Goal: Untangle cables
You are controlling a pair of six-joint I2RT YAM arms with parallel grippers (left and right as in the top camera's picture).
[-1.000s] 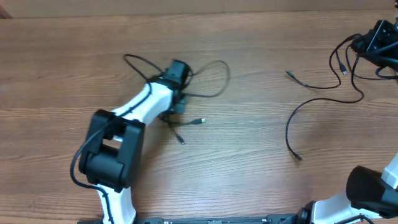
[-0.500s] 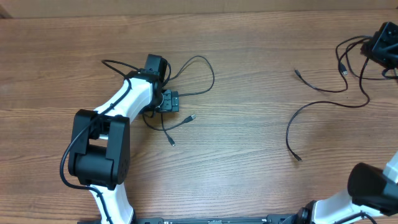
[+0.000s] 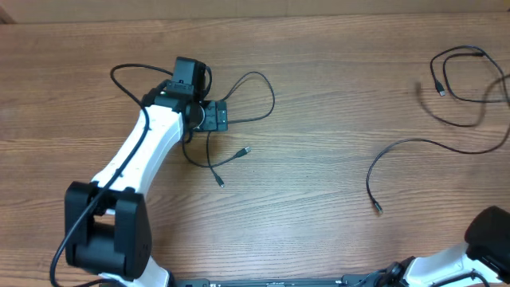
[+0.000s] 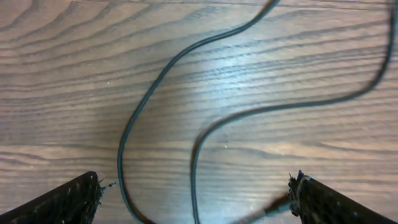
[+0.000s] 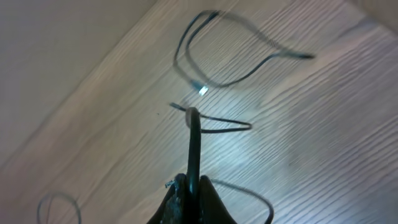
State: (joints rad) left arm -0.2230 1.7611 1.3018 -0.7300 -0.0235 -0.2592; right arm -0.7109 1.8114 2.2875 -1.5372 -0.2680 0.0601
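Your left hand (image 3: 210, 117) stands with its fingers wide apart over the tangled cables (image 3: 210, 155) at the left-centre of the desk (image 3: 319, 231). Two strands lie on the wood between its fingers, neither gripped. Your right hand (image 5: 189, 186) is clamped together on a thin cable (image 5: 193, 134), blurred above the fingertips. Another cable (image 3: 398, 144) lies loose at the right, well apart from the tangle.

The left arm (image 3: 139, 155) stretches from the near edge of the table (image 3: 319, 231) toward its far side, the left gripper (image 4: 196, 193) pointing down at it with fingers spread wide, while the right arm (image 3: 486, 235) shows only at the table's near right corner, the right gripper (image 5: 189, 193) pinched tight on a cable (image 5: 194, 134).
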